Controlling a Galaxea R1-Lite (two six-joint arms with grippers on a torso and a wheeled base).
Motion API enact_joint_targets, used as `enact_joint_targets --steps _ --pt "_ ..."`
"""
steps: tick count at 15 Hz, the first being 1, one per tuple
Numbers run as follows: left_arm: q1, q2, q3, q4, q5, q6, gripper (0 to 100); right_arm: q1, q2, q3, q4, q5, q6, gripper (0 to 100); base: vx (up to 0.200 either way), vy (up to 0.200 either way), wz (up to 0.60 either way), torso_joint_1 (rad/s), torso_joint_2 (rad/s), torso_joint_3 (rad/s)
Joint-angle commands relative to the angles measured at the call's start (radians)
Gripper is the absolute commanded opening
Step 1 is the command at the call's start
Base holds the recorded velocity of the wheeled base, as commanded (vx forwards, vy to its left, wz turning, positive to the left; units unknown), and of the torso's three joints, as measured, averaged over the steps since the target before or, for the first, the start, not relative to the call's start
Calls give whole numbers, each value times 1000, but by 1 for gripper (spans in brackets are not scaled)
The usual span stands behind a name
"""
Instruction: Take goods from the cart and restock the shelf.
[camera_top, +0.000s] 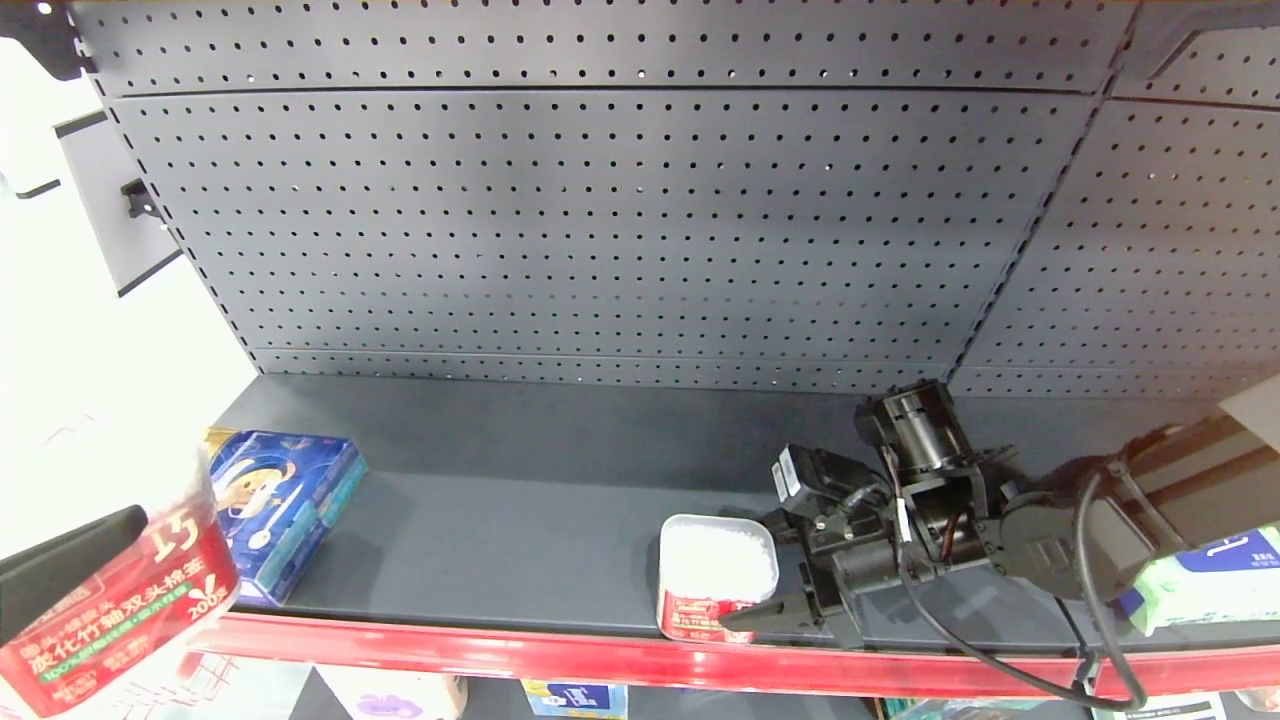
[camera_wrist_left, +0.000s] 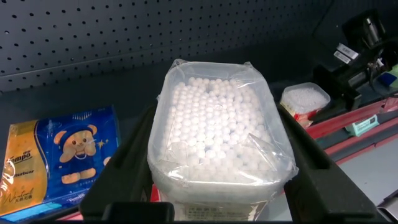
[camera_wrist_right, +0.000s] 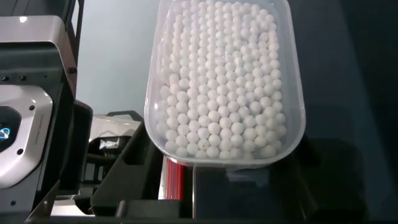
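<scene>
A clear tub of cotton swabs with a red label (camera_top: 112, 600) hangs at the lower left, in front of the shelf's edge, and my left gripper (camera_wrist_left: 221, 171) is shut on it. Seen from above in the left wrist view, this tub (camera_wrist_left: 217, 124) shows its white swab tips. A second, matching tub (camera_top: 715, 570) stands on the dark shelf (camera_top: 520, 500) by its red front lip. My right gripper (camera_top: 775, 578) is shut around this tub, one finger lying across its label. The same tub (camera_wrist_right: 227, 74) reaches out from between the fingers in the right wrist view.
A blue tissue pack (camera_top: 285, 505) lies at the shelf's left end. A green and white wipes pack (camera_top: 1210, 585) sits at the right, behind my right arm. The grey pegboard wall (camera_top: 600, 220) closes the back. More goods show on the level below (camera_top: 575, 698).
</scene>
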Motion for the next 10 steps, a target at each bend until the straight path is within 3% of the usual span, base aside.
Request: enact_joint_targets --steps 1,10 --pt "0 -6 2 0 0 -1 0 6 -5 4 -1 1 -1 0 0 0 0 0 0 0" --pt "0 -6 6 0 -1 -1 0 16 -8 12 -2 -16 -1 0 0 0 0 0 0 0"
